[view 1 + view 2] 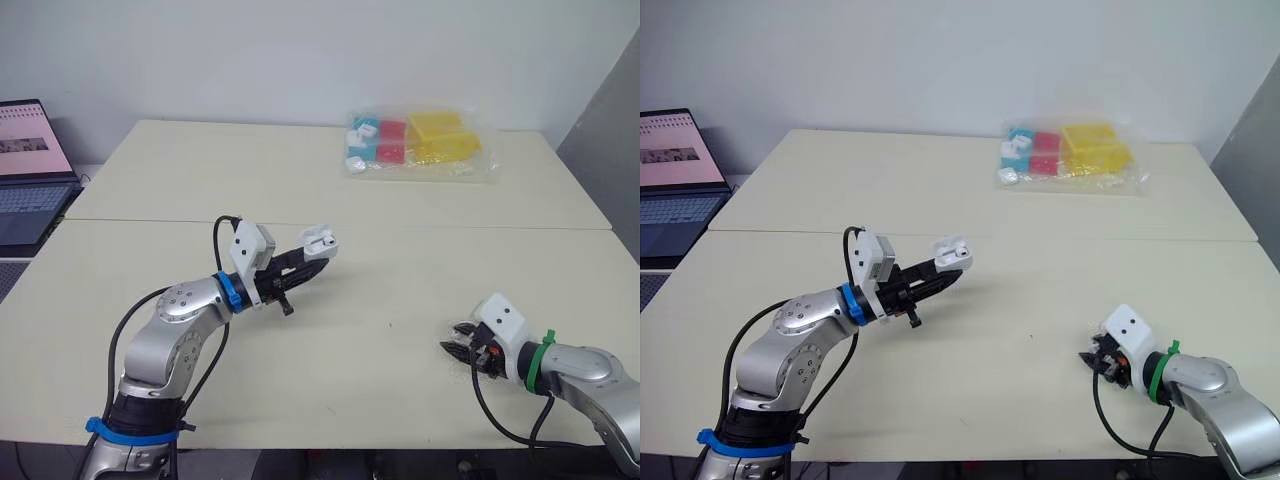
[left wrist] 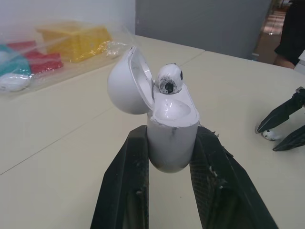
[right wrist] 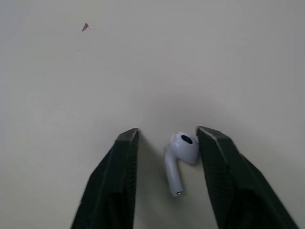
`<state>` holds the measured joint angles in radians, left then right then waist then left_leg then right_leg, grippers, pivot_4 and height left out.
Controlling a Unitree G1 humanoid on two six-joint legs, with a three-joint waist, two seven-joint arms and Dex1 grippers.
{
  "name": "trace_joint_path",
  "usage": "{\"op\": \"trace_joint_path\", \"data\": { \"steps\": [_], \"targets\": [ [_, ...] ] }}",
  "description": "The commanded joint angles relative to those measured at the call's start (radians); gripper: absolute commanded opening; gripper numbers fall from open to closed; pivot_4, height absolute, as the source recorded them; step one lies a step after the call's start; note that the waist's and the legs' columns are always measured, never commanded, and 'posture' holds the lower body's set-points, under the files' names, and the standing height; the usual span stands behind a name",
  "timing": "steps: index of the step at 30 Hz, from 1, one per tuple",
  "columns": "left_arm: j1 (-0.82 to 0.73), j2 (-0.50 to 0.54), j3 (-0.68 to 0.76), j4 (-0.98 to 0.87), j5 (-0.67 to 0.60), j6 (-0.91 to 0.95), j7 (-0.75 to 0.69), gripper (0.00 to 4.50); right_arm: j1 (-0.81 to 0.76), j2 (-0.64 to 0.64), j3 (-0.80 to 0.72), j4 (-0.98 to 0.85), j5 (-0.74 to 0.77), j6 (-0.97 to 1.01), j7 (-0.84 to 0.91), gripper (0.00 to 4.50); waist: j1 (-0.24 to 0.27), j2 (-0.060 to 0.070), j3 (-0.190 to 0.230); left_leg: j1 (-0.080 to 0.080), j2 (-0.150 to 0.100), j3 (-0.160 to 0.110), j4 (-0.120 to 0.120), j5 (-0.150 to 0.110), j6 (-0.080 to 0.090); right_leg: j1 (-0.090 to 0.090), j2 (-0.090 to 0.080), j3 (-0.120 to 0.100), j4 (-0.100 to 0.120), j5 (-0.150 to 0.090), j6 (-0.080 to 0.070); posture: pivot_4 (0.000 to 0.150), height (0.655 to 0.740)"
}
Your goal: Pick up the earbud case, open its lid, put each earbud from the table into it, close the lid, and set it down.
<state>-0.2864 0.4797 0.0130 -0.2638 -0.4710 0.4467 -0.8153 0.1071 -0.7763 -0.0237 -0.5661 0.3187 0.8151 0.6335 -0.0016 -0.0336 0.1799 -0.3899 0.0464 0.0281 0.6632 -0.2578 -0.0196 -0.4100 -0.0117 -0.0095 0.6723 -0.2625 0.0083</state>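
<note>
soft, even light from overhead makes the pale bench (image 1: 400,300) bright, without hard glare. shadows are faint: a dim patch under the left fingers (image 1: 297,264), a thin grey edge beside the earbud (image 3: 181,157) between the right fingers (image 3: 114,181). the plastic bag (image 1: 420,150) glints slightly. in the left wrist view, behind the sharp earbud case (image 2: 171,138), the background goes soft.

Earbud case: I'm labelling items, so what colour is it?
The case is white; clearest in the left wrist view.
</note>
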Motion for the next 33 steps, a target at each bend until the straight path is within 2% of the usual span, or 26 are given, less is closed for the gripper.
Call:
{"op": "trace_joint_path", "data": {
  "steps": [1, 2, 9, 15, 21, 27, 33],
  "targets": [
    [0.001, -0.001, 0.012, -0.036, -0.012, -0.018, 0.006, 0.8, 0.016, -0.019, -0.026, 0.013, 0.003, 0.025, 0.005, 0.64, 0.0, 0.0, 0.0, 0.0, 0.0, 0.0, 0.0, 0.0, 0.0, 0.0, 0.0, 0.0, 0.0, 0.0, 0.0, 0.15, 0.74],
    [0.002, 0.0, 0.012, -0.037, -0.012, -0.018, 0.006, 0.8, 0.017, -0.023, -0.03, 0.011, 0.007, 0.025, 0.01, 0.39, 0.0, 0.0, 0.0, 0.0, 0.0, 0.0, 0.0, 0.0, 0.0, 0.0, -0.001, 0.0, 0.0, 0.0, 0.0, 0.15, 0.74],
    [0.014, 0.002, 0.014, -0.049, -0.018, -0.012, 0.007, 0.8, 0.0, -0.152, -0.039, 0.009, 0.032, -0.056, 0.171, 0.39, 0.0, 0.0, 0.0, -0.002, 0.0, 0.0, -0.001, 0.0, 0.0, 0.0, -0.001, -0.001, -0.003, 0.0, 0.0, 0.15, 0.74],
    [0.043, 0.009, 0.019, -0.077, -0.023, 0.0, 0.011, 0.8, -0.025, -0.456, -0.003, 0.156, -0.07, -0.403, 0.527, 0.39, 0.0, 0.002, 0.001, -0.003, -0.001, 0.0, -0.002, 0.0, 0.0, 0.001, 0.0, -0.002, -0.008, 0.001, 0.002, 0.15, 0.74],
    [0.096, 0.024, 0.023, -0.141, -0.039, 0.023, 0.025, 0.8, -0.035, -0.561, 0.051, 0.319, -0.164, -0.609, 0.671, 0.39, 0.001, 0.002, 0.001, -0.004, 0.0, 0.0, -0.002, -0.001, 0.001, 0.0, 0.0, -0.002, -0.01, 0.001, 0.001, 0.15, 0.74],
    [0.117, 0.034, 0.03, -0.17, -0.055, 0.046, 0.043, 0.8, -0.107, -0.524, 0.103, 0.375, -0.179, -0.603, 0.711, 0.39, 0.0, 0.002, 0.001, -0.003, 0.0, 0.0, -0.001, -0.001, 0.001, 0.0, 0.0, -0.001, -0.008, 0.001, 0.002, 0.15, 0.74],
    [0.127, 0.041, 0.033, -0.186, -0.065, 0.059, 0.049, 0.8, -0.115, -0.488, 0.11, 0.369, -0.193, -0.584, 0.693, 0.39, 0.001, 0.002, 0.001, -0.003, 0.0, 0.0, -0.001, 0.0, 0.001, 0.001, -0.001, -0.001, -0.008, 0.001, 0.002, 0.15, 0.74]
  ]
}}
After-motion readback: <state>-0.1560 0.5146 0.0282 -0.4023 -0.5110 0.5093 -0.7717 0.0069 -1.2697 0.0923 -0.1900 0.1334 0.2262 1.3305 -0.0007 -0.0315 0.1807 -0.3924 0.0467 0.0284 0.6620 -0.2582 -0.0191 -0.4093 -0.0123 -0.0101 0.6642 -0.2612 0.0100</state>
